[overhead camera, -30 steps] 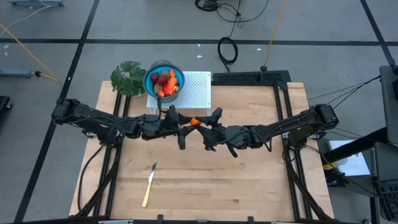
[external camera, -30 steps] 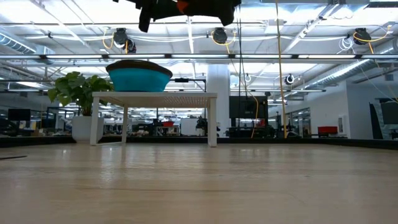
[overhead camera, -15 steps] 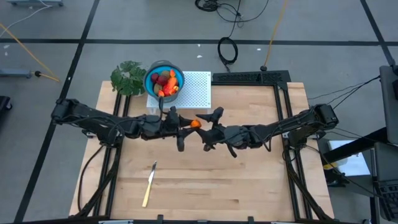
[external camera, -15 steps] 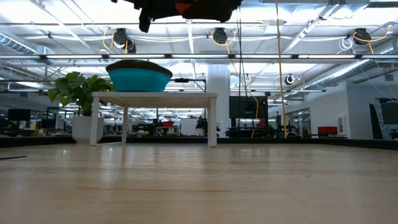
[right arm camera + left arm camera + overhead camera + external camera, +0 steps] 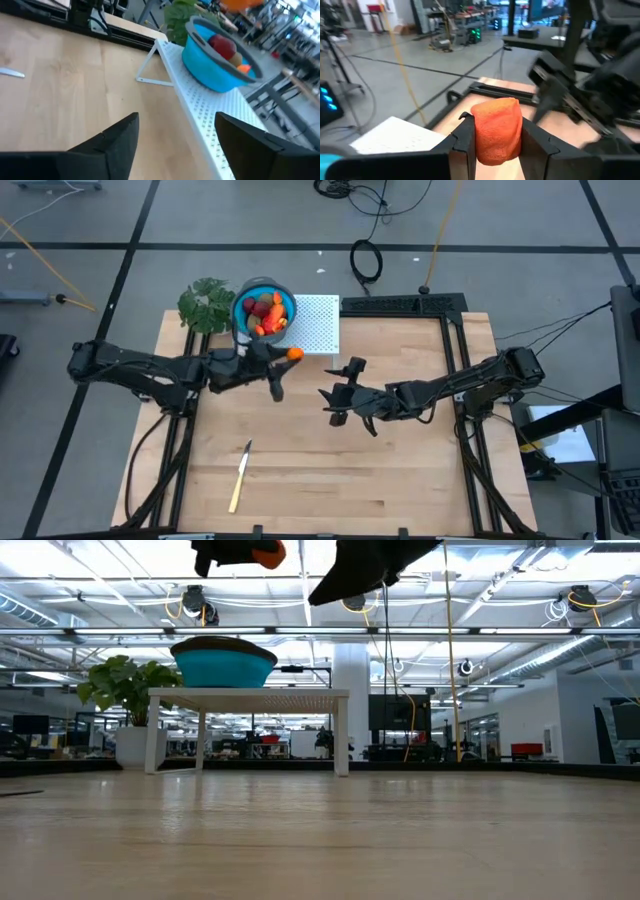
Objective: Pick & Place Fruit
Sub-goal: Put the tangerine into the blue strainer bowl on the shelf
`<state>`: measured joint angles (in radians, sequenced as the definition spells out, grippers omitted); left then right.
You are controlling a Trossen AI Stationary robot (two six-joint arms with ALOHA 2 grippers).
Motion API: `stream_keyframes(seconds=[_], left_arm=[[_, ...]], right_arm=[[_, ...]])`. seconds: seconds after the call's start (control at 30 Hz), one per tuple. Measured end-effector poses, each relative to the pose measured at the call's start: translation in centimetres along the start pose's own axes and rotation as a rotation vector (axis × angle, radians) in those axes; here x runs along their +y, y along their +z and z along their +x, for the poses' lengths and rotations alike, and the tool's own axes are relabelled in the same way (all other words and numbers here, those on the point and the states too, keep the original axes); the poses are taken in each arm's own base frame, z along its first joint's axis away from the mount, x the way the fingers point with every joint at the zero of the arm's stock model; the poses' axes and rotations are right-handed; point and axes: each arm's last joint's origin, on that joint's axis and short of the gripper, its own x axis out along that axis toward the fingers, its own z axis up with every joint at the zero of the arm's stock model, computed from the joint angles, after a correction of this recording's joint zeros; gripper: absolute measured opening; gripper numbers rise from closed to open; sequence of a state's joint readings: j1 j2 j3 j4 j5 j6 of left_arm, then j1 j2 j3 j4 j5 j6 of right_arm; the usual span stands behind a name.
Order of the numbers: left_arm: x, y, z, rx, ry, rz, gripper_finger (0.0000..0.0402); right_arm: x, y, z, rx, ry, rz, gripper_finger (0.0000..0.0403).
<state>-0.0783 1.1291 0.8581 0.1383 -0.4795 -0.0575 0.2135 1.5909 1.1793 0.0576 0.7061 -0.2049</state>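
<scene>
Orange fruit piece [image 5: 496, 131] stands upright, long axis vertical, clamped in your left pincer [image 5: 286, 360] just beside the blue bowl [image 5: 246, 295] at its 5 o'clock, your right pincer [image 5: 338, 392] spread empty over the wooden surface [image 5: 400, 470], concrete floor [image 5: 500, 240] around.

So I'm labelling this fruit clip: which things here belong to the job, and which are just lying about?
Part of the job:
- orange fruit piece, held by left gripper
- fruit in the blue bowl
- white perforated stand under the bowl
- right gripper, open, empty

Lying about:
- yellow-handled knife
- green plant
</scene>
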Motion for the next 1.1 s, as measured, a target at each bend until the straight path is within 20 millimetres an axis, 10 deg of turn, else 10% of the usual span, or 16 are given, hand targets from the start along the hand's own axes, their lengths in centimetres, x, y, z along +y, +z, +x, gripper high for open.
stream_keyframes(seconds=[0.67, 1.1], left_arm=[[5.6, -0.2, 0.7, 0.101, 0.234, 0.184, 0.0102], [8.3, -1.1, 0.8, 0.287, 0.281, 0.224, 0.0102]], right_arm=[[0.2, -1.1, 0.4, 0.099, 0.245, 0.255, 0.0011], [-2.7, -0.6, 0.9, 0.035, 0.575, 0.404, 0.0003]])
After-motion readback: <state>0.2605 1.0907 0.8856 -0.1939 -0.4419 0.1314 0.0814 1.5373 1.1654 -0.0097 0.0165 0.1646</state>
